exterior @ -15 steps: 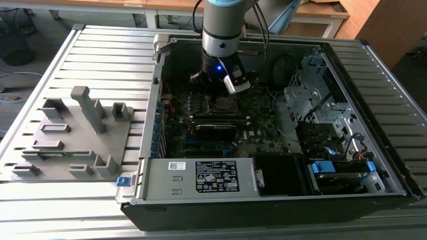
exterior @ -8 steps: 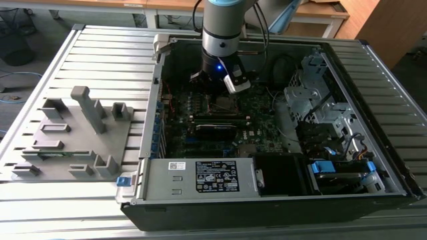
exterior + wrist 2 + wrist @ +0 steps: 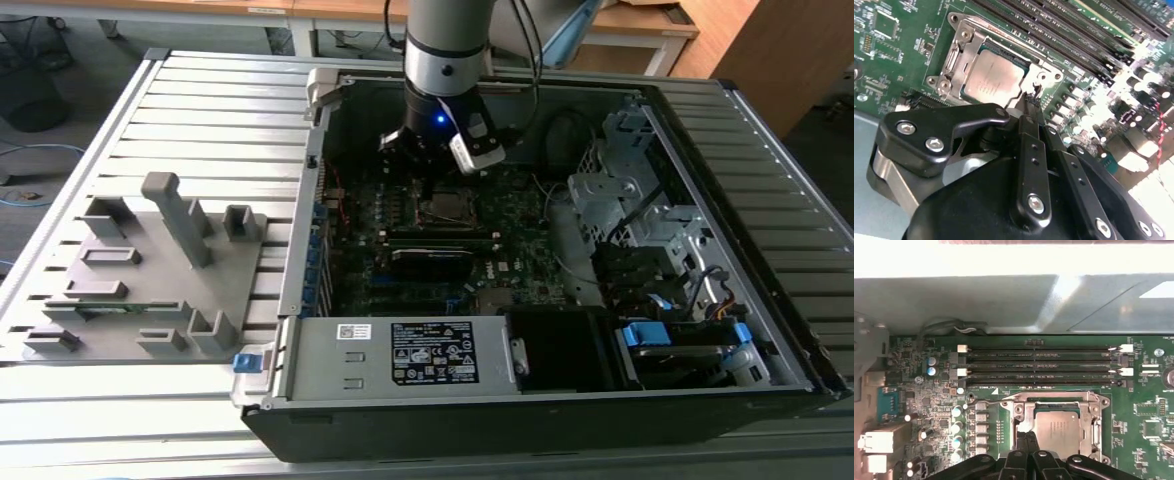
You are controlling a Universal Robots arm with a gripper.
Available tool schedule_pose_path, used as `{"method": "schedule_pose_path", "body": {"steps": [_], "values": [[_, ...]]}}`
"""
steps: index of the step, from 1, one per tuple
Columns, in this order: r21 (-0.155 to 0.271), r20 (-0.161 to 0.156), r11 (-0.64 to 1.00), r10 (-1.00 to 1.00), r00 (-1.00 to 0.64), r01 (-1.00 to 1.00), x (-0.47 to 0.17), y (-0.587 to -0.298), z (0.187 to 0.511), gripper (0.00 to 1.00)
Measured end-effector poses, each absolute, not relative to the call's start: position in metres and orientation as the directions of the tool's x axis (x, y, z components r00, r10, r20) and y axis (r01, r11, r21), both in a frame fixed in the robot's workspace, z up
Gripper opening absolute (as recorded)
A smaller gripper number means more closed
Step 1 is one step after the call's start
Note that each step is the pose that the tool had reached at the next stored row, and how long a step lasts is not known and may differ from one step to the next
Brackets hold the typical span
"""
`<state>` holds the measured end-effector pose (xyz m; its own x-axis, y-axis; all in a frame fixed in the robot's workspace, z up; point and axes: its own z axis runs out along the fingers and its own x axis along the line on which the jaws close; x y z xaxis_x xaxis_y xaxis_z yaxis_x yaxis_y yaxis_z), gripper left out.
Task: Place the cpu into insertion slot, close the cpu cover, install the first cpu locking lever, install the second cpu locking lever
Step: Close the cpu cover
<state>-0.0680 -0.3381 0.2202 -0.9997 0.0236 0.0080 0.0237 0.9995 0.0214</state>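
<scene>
Position: the gripper (image 3: pixel 1030 100) stands at the rim of the insertion slot (image 3: pixel 447 207), fingertips just beside one corner of the cpu cover (image 3: pixel 1094 427). The fingers are drawn together. It cannot be determined whether a thin part is pinched between them.

Task item: the cpu (image 3: pixel 990 79) lies flat inside the insertion slot, framed by the cpu cover, which appears lowered over it. From the fingertips, the cpu lies just to the right and slightly below, close by. The cpu is square, so no long axis applies.

Lever: a thin metal rod (image 3: pixel 986 402) extends outward from the insertion slot, its long axis parallel to the memory slots (image 3: pixel 1039 360) beyond the slot.

Count:
- cpu: one
- insertion slot: one
- cpu cover: one
- memory slots: eight
- lever rod distinguishable: one
</scene>
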Motion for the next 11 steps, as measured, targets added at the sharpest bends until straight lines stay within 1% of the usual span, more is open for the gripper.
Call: {"method": "schedule_pose_path", "body": {"steps": [11], "values": [[0.022,0.008,0.999,0.024,-1.000,0.024,-0.0603,-0.3381,0.2202,0.11]]}}
